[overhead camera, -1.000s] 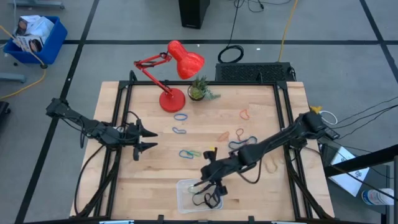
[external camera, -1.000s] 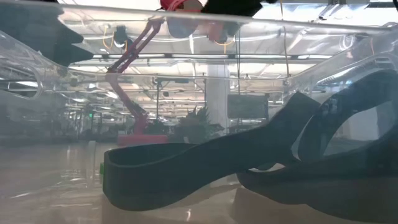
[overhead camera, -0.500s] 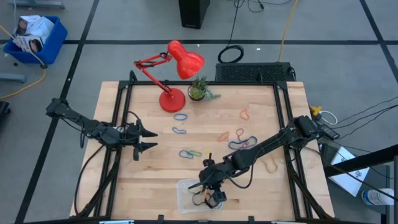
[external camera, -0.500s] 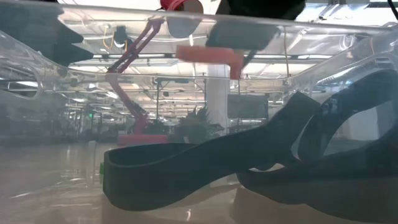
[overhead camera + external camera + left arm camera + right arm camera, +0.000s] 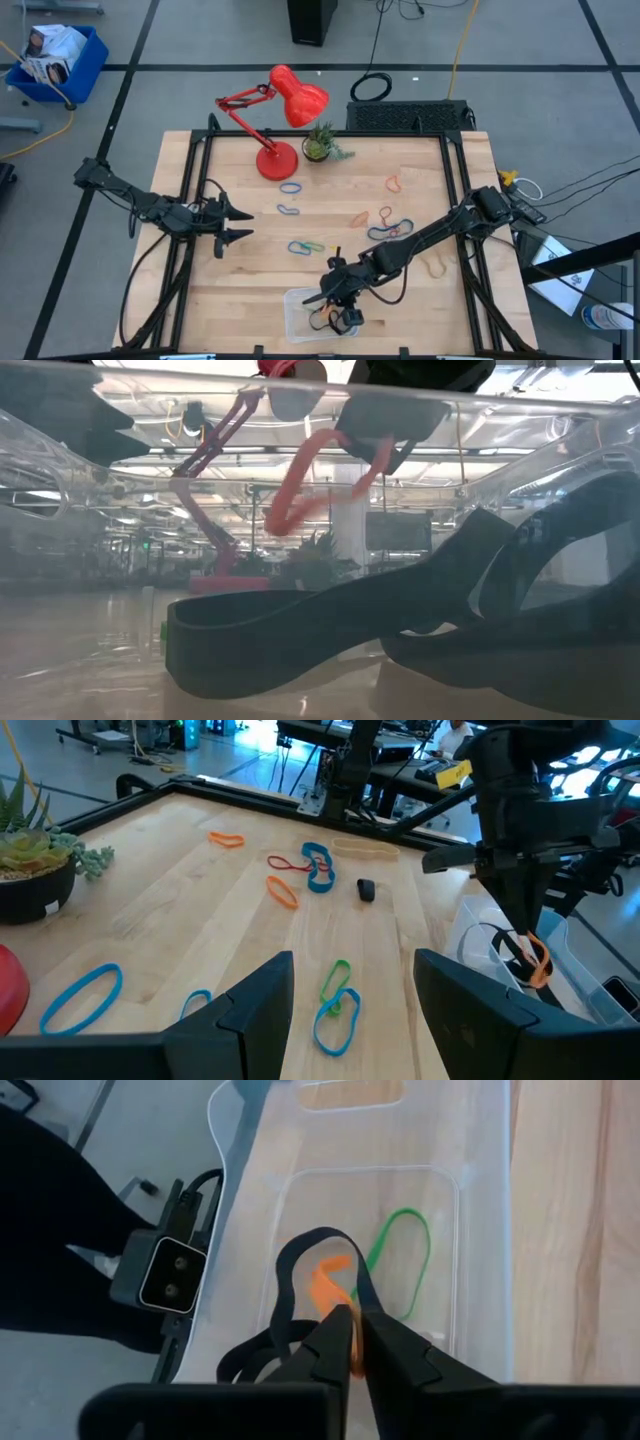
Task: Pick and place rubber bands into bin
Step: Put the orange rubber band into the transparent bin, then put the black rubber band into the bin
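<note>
Rubber bands (image 5: 305, 246) lay scattered across the counter (image 5: 250, 280), with a few already in the clear bin (image 5: 480, 1260) at its near edge. Directly over that bin, the right claw (image 5: 355, 1342) had its fingers nearly together, pinching an orange band (image 5: 330, 1280) that dangled above a black band (image 5: 300, 1265) and a green one (image 5: 400, 1250). The left claw (image 5: 240, 223) waited with fingers apart, well away. Judged from here, the floppy loop might cling to a finger on release and ride back out.

Two dark jointed arms, black cables, tapered black claw fingers (image 5: 340, 1342)
</note>
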`<state>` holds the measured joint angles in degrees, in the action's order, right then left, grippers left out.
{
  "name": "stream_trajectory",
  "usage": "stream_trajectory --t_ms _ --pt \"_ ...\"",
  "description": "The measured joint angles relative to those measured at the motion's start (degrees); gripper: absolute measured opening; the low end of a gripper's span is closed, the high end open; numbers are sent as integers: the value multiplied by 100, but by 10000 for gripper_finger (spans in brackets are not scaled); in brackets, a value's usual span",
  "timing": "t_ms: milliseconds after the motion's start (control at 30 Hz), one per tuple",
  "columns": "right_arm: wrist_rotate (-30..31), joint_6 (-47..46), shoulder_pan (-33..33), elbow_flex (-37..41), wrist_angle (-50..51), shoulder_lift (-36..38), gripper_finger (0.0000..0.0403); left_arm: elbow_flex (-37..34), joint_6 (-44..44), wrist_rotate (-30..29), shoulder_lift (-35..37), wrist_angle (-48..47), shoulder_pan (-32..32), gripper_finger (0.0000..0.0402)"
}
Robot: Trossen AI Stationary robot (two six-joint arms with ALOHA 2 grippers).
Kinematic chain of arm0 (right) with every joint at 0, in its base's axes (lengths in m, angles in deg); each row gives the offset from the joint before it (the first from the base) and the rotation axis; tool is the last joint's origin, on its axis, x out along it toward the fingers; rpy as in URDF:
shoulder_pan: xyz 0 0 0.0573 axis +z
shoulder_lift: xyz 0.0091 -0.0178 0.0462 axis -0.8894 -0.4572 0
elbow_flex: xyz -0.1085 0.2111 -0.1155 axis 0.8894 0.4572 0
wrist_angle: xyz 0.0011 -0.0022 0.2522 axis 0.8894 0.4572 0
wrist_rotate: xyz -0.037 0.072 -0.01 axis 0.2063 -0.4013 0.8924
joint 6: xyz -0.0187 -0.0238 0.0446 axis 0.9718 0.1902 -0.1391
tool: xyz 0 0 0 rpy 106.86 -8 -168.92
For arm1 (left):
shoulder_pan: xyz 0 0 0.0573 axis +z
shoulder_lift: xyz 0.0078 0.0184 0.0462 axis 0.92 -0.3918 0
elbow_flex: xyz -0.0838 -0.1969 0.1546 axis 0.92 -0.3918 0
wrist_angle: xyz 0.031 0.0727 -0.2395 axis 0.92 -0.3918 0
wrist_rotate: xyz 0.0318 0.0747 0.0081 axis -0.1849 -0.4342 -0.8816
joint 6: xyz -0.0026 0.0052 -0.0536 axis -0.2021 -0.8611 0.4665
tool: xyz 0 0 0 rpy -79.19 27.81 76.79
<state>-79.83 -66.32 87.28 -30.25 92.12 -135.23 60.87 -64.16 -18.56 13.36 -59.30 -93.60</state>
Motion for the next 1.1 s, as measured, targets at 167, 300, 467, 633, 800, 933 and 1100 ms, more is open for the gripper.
stream_trajectory --t_ms 167,300,467,633,800,933,1100 --pt "0 0 0 0 2 0 24 0 0 0 -1 0 0 214" --pt "0 2 0 0 2 0 29 0 2 0 -1 0 1 214" --pt "0 2 0 0 4 0 60 0 2 -2 -1 0 1 214" --pt "-3 2 0 0 27 0 100 0 4 -2 -1 0 1 214" --pt "-359 2 -49 0 44 24 121 0 7 -2 0 0 1 214" --pt "-557 8 -130 9 298 310 125 0 7 -2 -1 1 0 214" --pt "660 10 -126 7 1329 1062 122 0 6 -4 -1 0 0 214"
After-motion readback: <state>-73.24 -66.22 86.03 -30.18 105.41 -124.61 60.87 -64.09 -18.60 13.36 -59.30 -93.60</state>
